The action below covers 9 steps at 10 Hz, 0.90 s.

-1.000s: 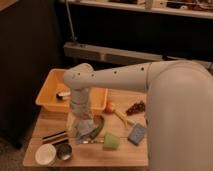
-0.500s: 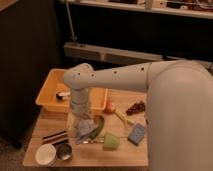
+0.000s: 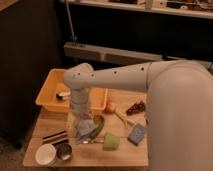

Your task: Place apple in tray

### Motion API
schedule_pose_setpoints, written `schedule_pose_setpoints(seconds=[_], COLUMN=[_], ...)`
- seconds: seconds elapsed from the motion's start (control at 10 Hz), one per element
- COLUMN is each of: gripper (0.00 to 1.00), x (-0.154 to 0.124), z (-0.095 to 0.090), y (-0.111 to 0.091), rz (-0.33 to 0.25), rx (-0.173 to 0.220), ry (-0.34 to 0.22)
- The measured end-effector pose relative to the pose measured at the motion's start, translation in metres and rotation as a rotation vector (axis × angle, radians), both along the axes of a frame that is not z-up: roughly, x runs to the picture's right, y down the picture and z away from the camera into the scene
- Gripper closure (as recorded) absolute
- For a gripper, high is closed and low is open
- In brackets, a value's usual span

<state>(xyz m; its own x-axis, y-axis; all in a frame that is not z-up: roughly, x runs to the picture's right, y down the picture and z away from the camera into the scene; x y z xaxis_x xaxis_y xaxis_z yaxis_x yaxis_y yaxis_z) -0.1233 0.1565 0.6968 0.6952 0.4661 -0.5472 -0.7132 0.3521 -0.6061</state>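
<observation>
The apple (image 3: 109, 106) is a small orange-red fruit on the wooden table, just right of the tray's front right corner. The tray (image 3: 48, 95) is a large orange-yellow bin at the back left of the table, with a small black-and-white object inside. My gripper (image 3: 80, 119) hangs at the end of the white arm, low over the table in front of the tray and to the lower left of the apple, over a pale packet and a green object. The arm hides part of the tray.
A pale banana (image 3: 122, 118) and dark grapes (image 3: 135, 107) lie right of the apple. A blue sponge (image 3: 136, 134), a green cup (image 3: 111, 142), a white bowl (image 3: 45, 154), a dark can (image 3: 64, 151) and a striped bar (image 3: 54, 137) are along the front.
</observation>
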Motion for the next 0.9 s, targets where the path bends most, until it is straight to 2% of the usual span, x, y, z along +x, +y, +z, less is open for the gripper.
schedule_pose_setpoints(seconds=[0.5,0.7,0.9], gripper=[0.26,0.26,0.26], x=[0.001,0.010,0.038], z=[0.000,0.000,0.005], y=[0.000,-0.005,-0.021], rz=[0.000,0.000,-0.006], rx=[0.001,0.029,0.074], ry=[0.001,0.013,0.044])
